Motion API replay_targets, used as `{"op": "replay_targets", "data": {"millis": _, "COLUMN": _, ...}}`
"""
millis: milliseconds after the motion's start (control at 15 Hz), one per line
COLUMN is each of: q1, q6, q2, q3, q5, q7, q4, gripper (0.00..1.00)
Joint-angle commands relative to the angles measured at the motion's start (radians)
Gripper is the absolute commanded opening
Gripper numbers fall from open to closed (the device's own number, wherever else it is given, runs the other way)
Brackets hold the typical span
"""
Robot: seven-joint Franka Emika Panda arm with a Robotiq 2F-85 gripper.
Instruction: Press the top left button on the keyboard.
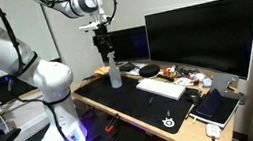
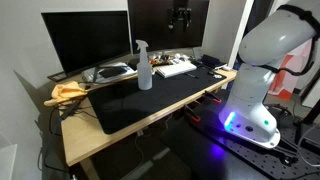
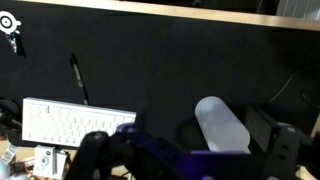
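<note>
In an exterior view the jaws hang high, the keyboard [image 1: 162, 87] at their four o'clock; in an exterior view, keyboard [image 2: 176, 68] at six o'clock; wrist view: jaws spread, keyboard [image 3: 78, 122] at ten o'clock, press not yet done.

My fingers [image 3: 95, 152] are blurring and getting cut off at the wrist view's bottom edge. One is hiding the keyboard [image 3: 70, 120] corner. The spray bottle [image 3: 222, 128] is smearing too. In both exterior views my gripper [image 1: 104, 49] [image 2: 180, 20] is showing high over the desk.
</note>
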Motion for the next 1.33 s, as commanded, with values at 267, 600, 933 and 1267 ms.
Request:
{"op": "replay_targets", "data": {"millis": 267, "q1": 0.001, "q6": -0.002, "q2": 0.000, "q3": -0.001, "q5": -0.001, "q7": 0.000, "q4": 0.002, "gripper": 1.00}}
{"op": "replay_targets", "data": {"millis": 600, "q1": 0.001, "q6": -0.002, "q2": 0.001, "q3": -0.001, "q5": -0.001, "q7": 0.000, "q4": 0.002, "gripper": 1.00}}
{"op": "replay_targets", "data": {"millis": 933, "q1": -0.003, "q6": -0.002, "q2": 0.005, "q3": -0.015, "q5": 0.021, "q7": 0.004, "q4": 0.025, "gripper": 1.00}}
{"op": "replay_targets", "data": {"millis": 1267, "q1": -0.028, "q6": 0.014, "q2": 0.040, "q3": -0.039, "q5": 0.012, "q7": 0.017, "q4": 0.061, "gripper": 1.00}}
